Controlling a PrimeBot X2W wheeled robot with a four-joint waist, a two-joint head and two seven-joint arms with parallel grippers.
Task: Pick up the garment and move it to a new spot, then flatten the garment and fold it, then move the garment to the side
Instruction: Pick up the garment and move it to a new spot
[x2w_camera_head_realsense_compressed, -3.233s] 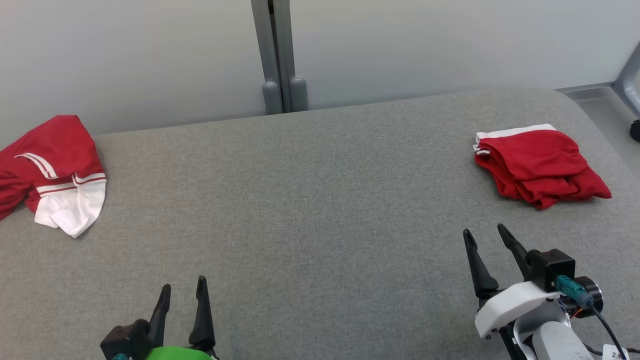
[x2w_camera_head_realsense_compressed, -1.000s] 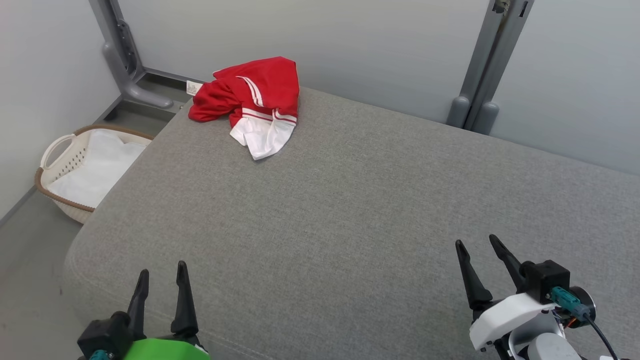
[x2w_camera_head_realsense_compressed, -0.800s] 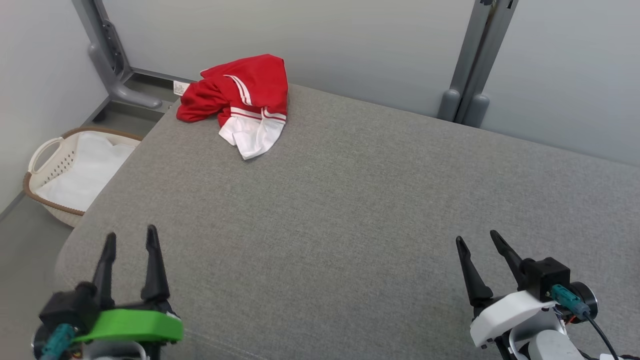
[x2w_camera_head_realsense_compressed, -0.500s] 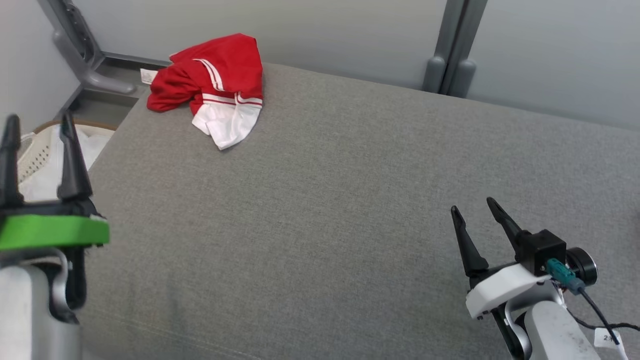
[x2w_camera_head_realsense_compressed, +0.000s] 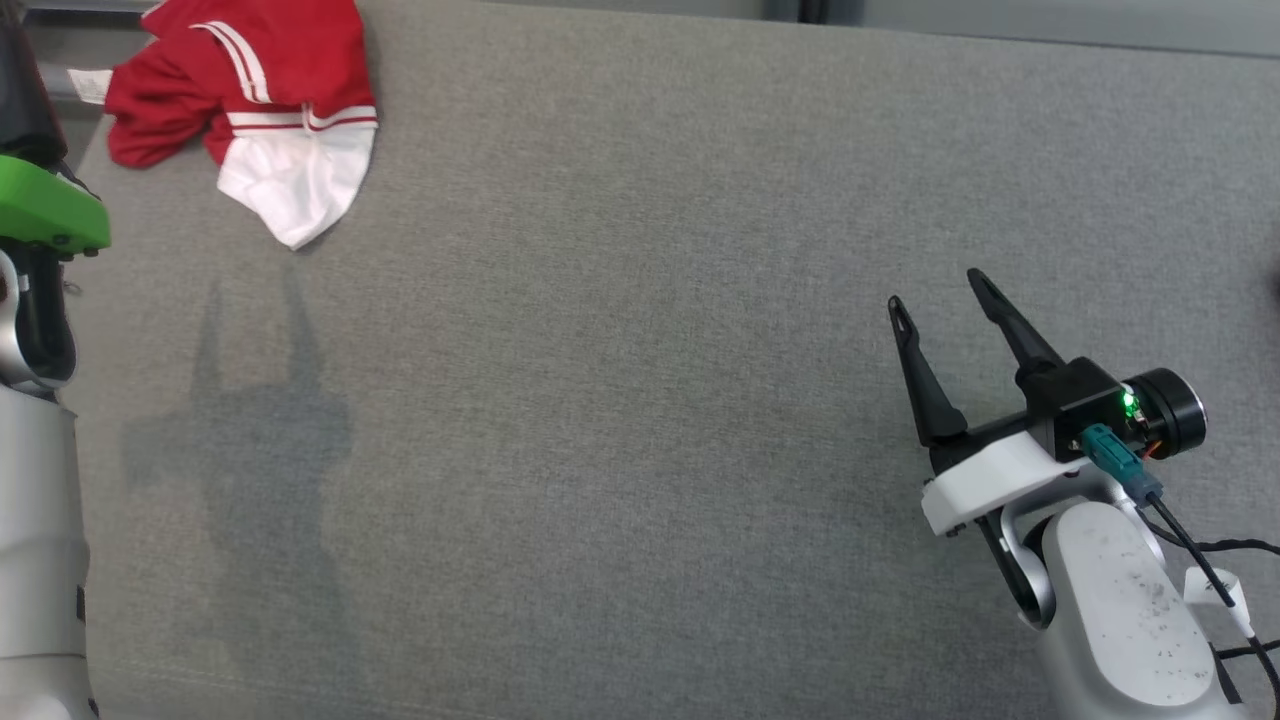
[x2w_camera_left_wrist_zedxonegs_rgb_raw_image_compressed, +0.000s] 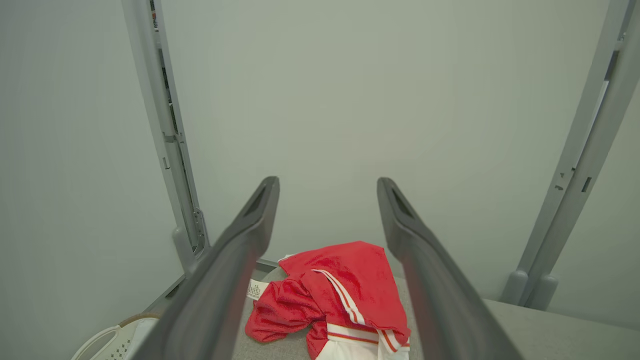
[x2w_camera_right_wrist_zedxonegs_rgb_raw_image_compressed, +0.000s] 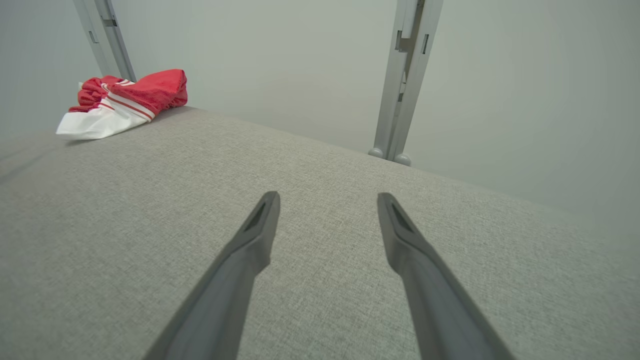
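A crumpled red garment (x2w_camera_head_realsense_compressed: 250, 90) with white stripes and a white hem lies at the far left corner of the grey fabric table (x2w_camera_head_realsense_compressed: 620, 350). My left arm rises along the left edge, its green wrist piece (x2w_camera_head_realsense_compressed: 45, 205) just left of the garment. In the left wrist view my left gripper (x2w_camera_left_wrist_zedxonegs_rgb_raw_image_compressed: 327, 182) is open and empty, held above the table and aimed over the garment (x2w_camera_left_wrist_zedxonegs_rgb_raw_image_compressed: 340, 285). My right gripper (x2w_camera_head_realsense_compressed: 935, 288) hovers open and empty low over the right part of the table. The right wrist view has that gripper (x2w_camera_right_wrist_zedxonegs_rgb_raw_image_compressed: 328, 196) far from the garment (x2w_camera_right_wrist_zedxonegs_rgb_raw_image_compressed: 130, 97).
A pale wall with grey posts (x2w_camera_left_wrist_zedxonegs_rgb_raw_image_compressed: 165, 130) (x2w_camera_right_wrist_zedxonegs_rgb_raw_image_compressed: 405, 75) stands close behind the table. A white basket (x2w_camera_left_wrist_zedxonegs_rgb_raw_image_compressed: 105, 342) sits on the floor beyond the table's left end. The left gripper's shadow (x2w_camera_head_realsense_compressed: 250, 420) falls on the fabric.
The head camera has swung left and tilted down, shifting the whole picture. My left arm has risen and reached forward along the left edge. Both grippers have stayed open; the garment lies as before.
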